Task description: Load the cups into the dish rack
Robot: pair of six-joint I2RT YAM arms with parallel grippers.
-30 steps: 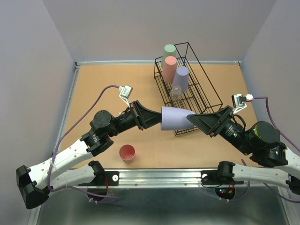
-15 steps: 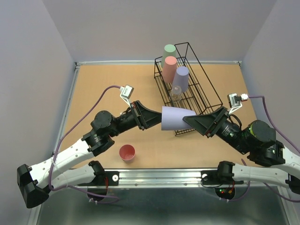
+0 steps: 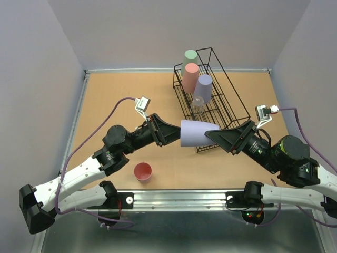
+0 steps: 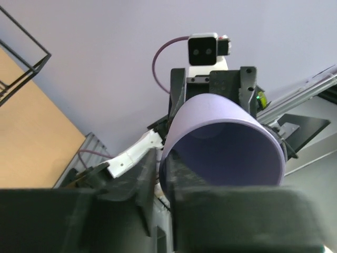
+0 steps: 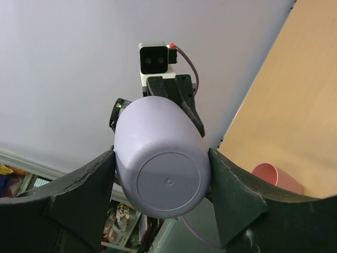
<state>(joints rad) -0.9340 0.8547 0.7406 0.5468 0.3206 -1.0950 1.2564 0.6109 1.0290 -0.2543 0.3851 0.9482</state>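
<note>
One lavender cup [image 3: 197,133] hangs in mid-air between both arms, above the worktop [image 3: 121,100] and just in front of the near corner of the dish rack [image 3: 218,105].

**Orientation.** Its long axis lies level and runs left to right. The open mouth faces the left arm and the closed base faces the right arm.

**Grip.** The right pincer [image 3: 210,135] stands wide around the base end, with a finger pressed to each flank. The left pincer [image 3: 176,133] has its jaws narrowly apart with the rim wall between them. Whether it clamps that wall cannot be told.

**Other items.** Four cups stand mouth-down in the rack: green [image 3: 190,57], salmon [image 3: 190,76], lavender [image 3: 202,88] and clear [image 3: 197,107]. One salmon cup [image 3: 142,171] sits upright on the worktop.

**Hazards, as judged.**
- The wall is smooth and narrows toward the base. A squeeze there could push the cup out toward the left arm.
- If the left side lets go before the right hold is firm, the cup would probably drop and roll.
- If both arms pull at once, the thin rim may buckle.
- The rack wires are close, so a swing toward them could snag the cup or shift the rack.
</note>
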